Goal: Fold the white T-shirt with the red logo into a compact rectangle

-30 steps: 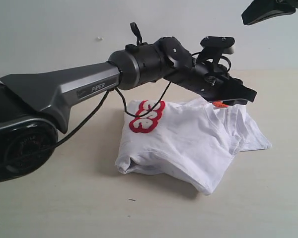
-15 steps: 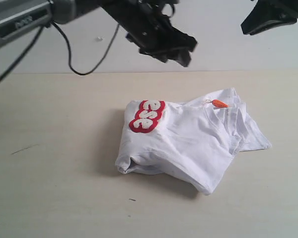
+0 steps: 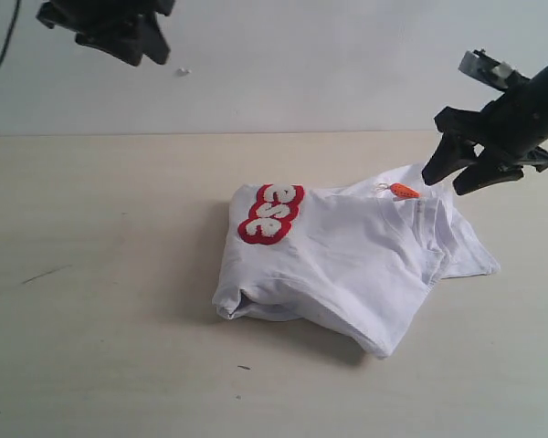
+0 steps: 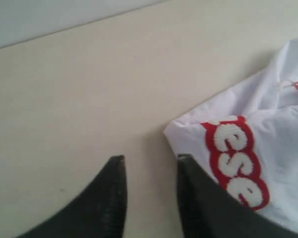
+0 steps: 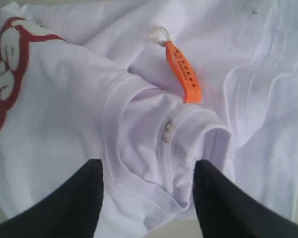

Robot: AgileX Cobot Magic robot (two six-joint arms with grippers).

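Observation:
The white T-shirt [image 3: 347,260] lies folded into a thick, wrinkled bundle in the middle of the table. Part of the red logo [image 3: 269,214] shows on its upper left corner, and the orange neck tag [image 3: 404,191] lies near its far right. My right gripper [image 3: 447,182] hangs open just above the shirt's right end, by the tag. In the right wrist view, that gripper [image 5: 148,166] has its fingers apart over the collar folds [image 5: 188,144], gripping nothing. My left gripper [image 3: 119,36] is high at the upper left. It stands open [image 4: 151,161] over bare table beside the logo [image 4: 236,158].
The pale wooden table [image 3: 100,274] runs to a white wall [image 3: 301,64] at the back. A sleeve or hem corner [image 3: 470,260] sticks out at the bundle's right side.
The left arm has lifted off the shirt and swung away to the upper left. The right gripper has come down from the top right corner to just above the shirt's right end.

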